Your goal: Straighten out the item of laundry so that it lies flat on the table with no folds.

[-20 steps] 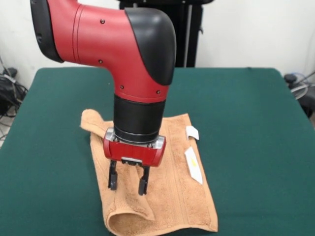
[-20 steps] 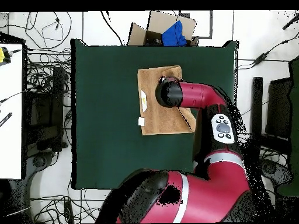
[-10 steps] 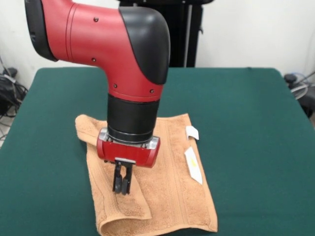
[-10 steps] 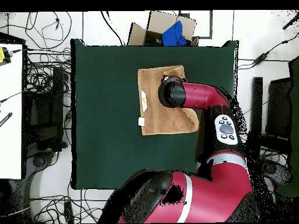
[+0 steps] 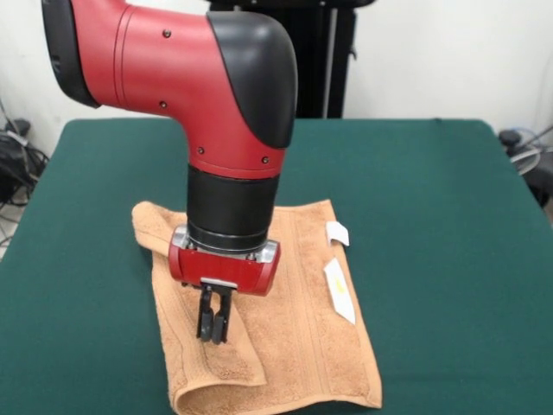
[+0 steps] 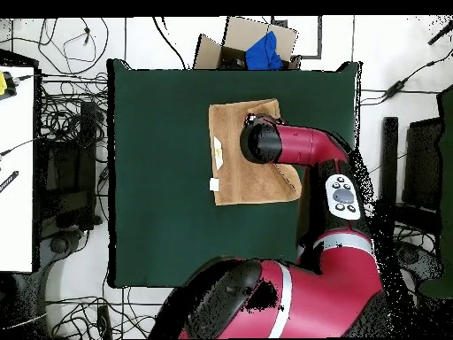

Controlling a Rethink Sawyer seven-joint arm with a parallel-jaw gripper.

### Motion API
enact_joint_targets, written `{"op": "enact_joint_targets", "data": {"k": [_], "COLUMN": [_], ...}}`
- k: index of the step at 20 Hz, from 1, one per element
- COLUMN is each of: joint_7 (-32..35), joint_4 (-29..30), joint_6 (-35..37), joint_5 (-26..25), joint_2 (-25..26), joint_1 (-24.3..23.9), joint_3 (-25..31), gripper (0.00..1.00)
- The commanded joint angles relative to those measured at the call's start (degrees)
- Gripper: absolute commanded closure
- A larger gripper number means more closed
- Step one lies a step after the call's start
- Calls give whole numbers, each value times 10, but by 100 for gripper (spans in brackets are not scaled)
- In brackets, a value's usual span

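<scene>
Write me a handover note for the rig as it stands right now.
Gripper: shut on the folded-over flap of the towel.
Towel: on the table, toward its front-view near edge, with its white tags on one side. The opposite side is folded over onto the rest.
Done: flap pinched.
Left: likely pull the flap outward to unfold it, release, then check that no folds remain.

Open cardboard box (image 6: 239, 44) with a blue cloth (image 6: 264, 51) inside sits on the floor, black cables (image 6: 66, 115) tangled alongside, white desk (image 6: 16, 168) at the edge.
</scene>
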Motion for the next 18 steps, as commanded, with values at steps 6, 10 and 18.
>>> {"op": "enact_joint_targets", "data": {"k": [6,10,18], "joint_7": [106,111,118], "joint_4": [38,40,33], "joint_6": [-35,-40,-48], "joint_5": [21,22,31], "joint_2": [14,16,21], "joint_1": [11,16,20], "joint_3": [6,0,0], "gripper": [0,0,0]}}
